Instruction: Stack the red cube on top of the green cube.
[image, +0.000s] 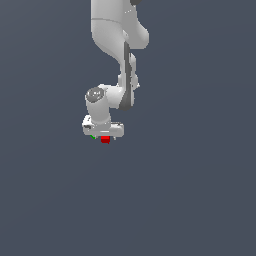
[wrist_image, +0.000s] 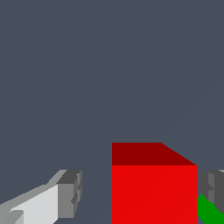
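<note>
Wrist view, first note: we see the red cube (wrist_image: 154, 188) filling the gap between two grey finger pads (wrist_image: 70, 194), a plain solid block with flat matte faces, the front face bright, the upper face a darker red. One pad sits clear of the cube with worktop showing between them; the other pad is right beside the opposite face, though we cannot tell if it touches. So the hand (wrist_image: 140, 194) is spread apart around the cube, not clamped on it. A curved-looking sliver of the green cube (wrist_image: 209, 211) pokes in at the frame corner, just beside the red one and in front of the second pad.

Exterior view: the white arm hangs down over a uniform slate-grey worktop (image: 190, 190), smooth, no texture. Its hand (image: 104, 137) is low, with the red cube (image: 105, 140) showing as a small red patch directly under it. The green cube (image: 93, 136) is only a tiny fleck at the exterior view's left of the red one, mostly hidden by the hand. Finger spacing is not readable here; only the wrist view shows it.
</note>
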